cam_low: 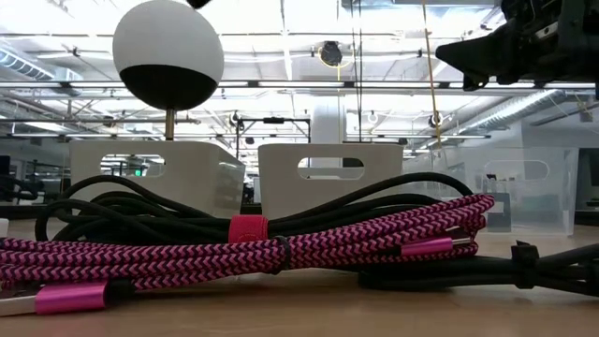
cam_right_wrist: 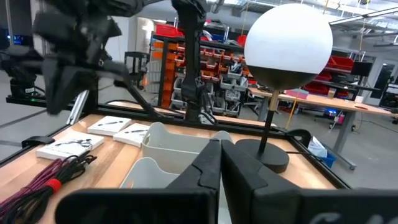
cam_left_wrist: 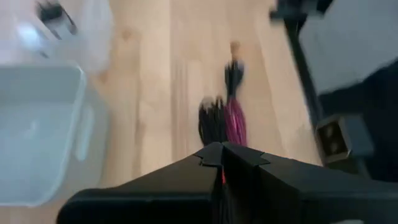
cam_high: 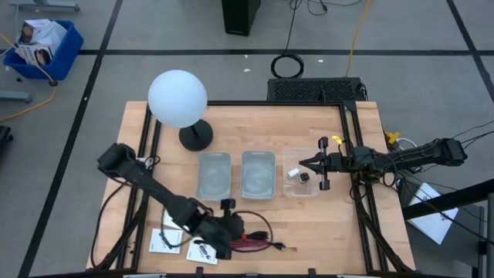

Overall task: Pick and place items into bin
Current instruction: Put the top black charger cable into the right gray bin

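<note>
The black-and-red coiled cable bundle (cam_high: pixel 256 241) lies flat on the table near its near edge and fills the low view (cam_low: pixel 281 248). My left gripper (cam_high: pixel 233 232) is shut over the bundle's left end; in its wrist view (cam_left_wrist: pixel 221 152) a red sliver shows between the fingers and the cable (cam_left_wrist: pixel 224 118) runs on beyond them. Three white packets (cam_high: pixel 163 242) (cam_high: pixel 202 252) (cam_right_wrist: pixel 68 146) lie flat left of it. My right gripper (cam_high: pixel 303 164) (cam_right_wrist: pixel 220 144) is shut and empty over the right clear bin (cam_high: pixel 312 191), which holds the tiny black cube (cam_high: pixel 306 177) and the tiny white piece (cam_high: pixel 292 173). My left gripper is shut well above the left end of the cable bundle, coming from the table's left and slanting down. It does not touch the cable. The bundle rests fully on the table.
Two more clear bins (cam_high: pixel 214 175) (cam_high: pixel 258 174) stand mid-table, left of the right one. The white globe lamp (cam_high: pixel 177 98) on its black base (cam_high: pixel 195 137) stands at the far left. A black frame runs along the table's far and right edges.
</note>
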